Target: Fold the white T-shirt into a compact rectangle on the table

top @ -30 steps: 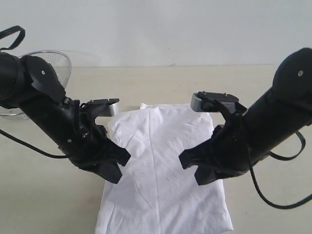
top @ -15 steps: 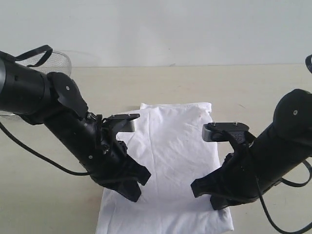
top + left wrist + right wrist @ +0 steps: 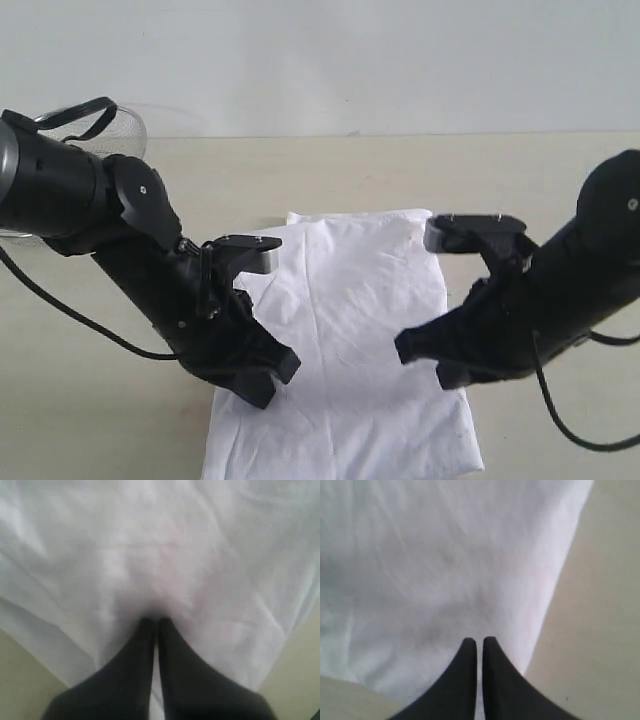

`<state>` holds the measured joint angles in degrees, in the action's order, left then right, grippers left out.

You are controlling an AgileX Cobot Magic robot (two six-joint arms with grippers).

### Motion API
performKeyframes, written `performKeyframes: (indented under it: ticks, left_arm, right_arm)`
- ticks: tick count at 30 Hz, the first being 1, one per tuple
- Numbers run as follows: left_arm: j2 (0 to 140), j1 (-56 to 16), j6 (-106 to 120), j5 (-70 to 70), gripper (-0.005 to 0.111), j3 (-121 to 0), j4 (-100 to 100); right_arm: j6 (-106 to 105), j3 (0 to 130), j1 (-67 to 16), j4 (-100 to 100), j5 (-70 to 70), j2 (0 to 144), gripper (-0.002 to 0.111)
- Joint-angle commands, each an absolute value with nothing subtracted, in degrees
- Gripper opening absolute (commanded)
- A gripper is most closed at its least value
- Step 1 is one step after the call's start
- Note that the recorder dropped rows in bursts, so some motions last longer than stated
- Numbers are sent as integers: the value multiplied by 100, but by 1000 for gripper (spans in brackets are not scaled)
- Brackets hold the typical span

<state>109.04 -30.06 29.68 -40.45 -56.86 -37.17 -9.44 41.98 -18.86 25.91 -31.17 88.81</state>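
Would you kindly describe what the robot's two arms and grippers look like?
The left arm and right arm are matte black tubes with round joint covers. The left gripper and right gripper have slim, tapering black fingers. Each wrist carries a silver-grey block; thin black cables trail off.

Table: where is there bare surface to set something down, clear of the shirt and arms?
Widest bare table: the far strip between the white T-shirt and the wall. Also the near corner beside the shirt, below the left arm. Crowded: both shirt flanks, where the left gripper and right gripper hang, and by the wire basket.
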Motion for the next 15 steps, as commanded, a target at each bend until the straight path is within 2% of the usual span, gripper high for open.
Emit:
performKeyframes:
  ticks: [1, 9, 15]
  left_arm:
    - [10716, -3050, 2932, -3880, 4, -5701, -3701]
    - [10727, -3050, 2932, -3724, 4, -5701, -3701]
    - [10727, -3039, 2932, -3712, 4, -5726, -3701]
  right_arm:
    - [-1055, 4826, -1896, 2679, -3126, 8864, 0]
    - [-1020, 5330, -1885, 2640, -2826, 10472, 0]
    - [-1020, 5330, -1885, 2664, -2826, 10436, 0]
